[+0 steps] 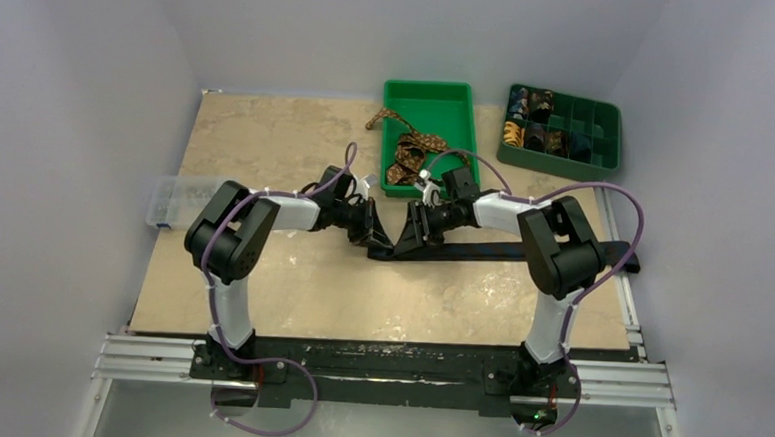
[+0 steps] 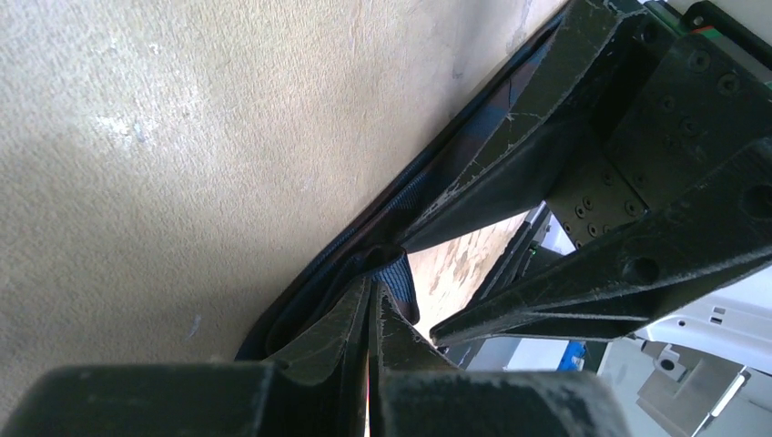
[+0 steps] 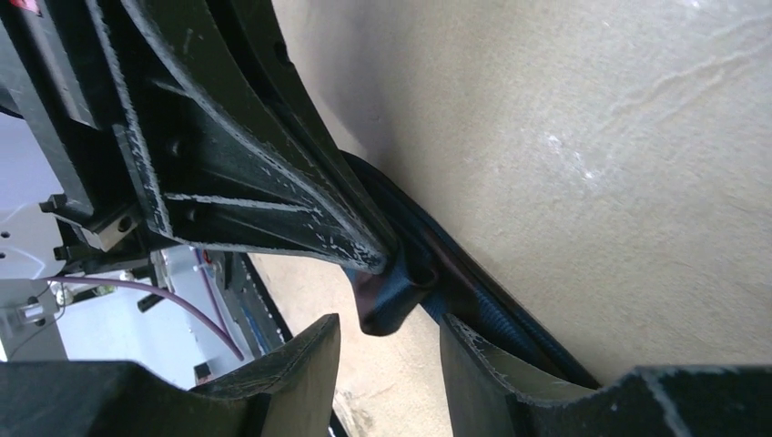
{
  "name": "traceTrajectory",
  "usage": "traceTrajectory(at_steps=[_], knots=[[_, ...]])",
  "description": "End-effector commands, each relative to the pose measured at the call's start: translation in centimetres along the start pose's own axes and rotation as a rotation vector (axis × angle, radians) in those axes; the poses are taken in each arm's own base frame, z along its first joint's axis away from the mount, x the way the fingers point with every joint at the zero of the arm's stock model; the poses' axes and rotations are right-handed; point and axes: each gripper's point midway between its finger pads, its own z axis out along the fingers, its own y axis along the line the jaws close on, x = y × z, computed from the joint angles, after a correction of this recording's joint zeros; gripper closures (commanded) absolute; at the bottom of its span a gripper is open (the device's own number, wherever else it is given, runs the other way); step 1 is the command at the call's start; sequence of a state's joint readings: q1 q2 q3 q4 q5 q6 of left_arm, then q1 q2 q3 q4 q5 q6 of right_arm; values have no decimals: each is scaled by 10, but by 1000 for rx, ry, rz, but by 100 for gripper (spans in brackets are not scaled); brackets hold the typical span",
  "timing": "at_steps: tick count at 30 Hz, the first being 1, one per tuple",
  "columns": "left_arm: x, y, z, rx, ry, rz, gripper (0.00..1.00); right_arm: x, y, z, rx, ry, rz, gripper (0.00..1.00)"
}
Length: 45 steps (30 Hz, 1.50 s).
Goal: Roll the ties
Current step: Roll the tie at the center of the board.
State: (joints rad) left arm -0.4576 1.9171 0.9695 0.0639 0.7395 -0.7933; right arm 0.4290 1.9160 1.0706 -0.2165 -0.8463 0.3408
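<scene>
The dark navy tie (image 1: 522,252) lies flat across the table, running right from both grippers. My left gripper (image 1: 371,236) is shut on the tie's left end; in the left wrist view the fingers (image 2: 341,319) pinch a small fold of blue fabric (image 2: 398,273). My right gripper (image 1: 402,241) faces it from the right and is open, with its jaws either side of that fold (image 3: 387,305) and not touching it. The brown patterned tie (image 1: 412,155) lies loose, partly in the green tray (image 1: 430,91).
A green compartment tray (image 1: 608,140) at the back right holds several rolled ties. A clear plastic box (image 1: 169,202) sits at the table's left edge. The two grippers' fingers are very close together.
</scene>
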Motion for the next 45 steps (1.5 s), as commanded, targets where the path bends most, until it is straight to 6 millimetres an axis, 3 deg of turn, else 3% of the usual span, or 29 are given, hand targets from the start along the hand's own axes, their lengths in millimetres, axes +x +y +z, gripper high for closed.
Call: traceTrajectory(at_steps=[1,6,12,13,14,16,18,20,23,30,33,39,45], knots=[[-8,-6,0,13,-20,19,100,-17,16,5,3,-30,-61,57],[-8,-6,0,14,-19,24,100,-21,8,10,41,-34,-67,65],[-11,-14,-6,28,-32,66,100,-23,-2,12,80,-25,-86,93],[-12,-17,-10,30,-38,84,98,-22,-4,13,89,-23,-89,100],[-13,-20,-13,33,-45,103,94,-21,-6,13,93,-19,-95,100],[-18,-28,-25,45,-73,159,77,-18,-11,15,104,-11,-101,100],[-23,-40,-41,51,-118,280,65,-17,-14,15,106,-8,-109,100],[-21,-49,-57,46,-139,424,58,-17,-13,15,104,-11,-113,100],[-3,-52,-73,27,-103,656,48,-20,-9,15,88,-26,-128,100],[41,-62,-95,25,-9,1333,35,-21,-9,16,79,-28,-142,100],[45,-47,-90,-74,127,1528,35,-21,-8,17,73,-31,-139,100],[42,-11,-58,-216,326,1606,35,-19,-6,18,48,-30,-146,100],[26,-19,-34,-268,371,1608,36,-22,1,17,22,-40,-148,100]])
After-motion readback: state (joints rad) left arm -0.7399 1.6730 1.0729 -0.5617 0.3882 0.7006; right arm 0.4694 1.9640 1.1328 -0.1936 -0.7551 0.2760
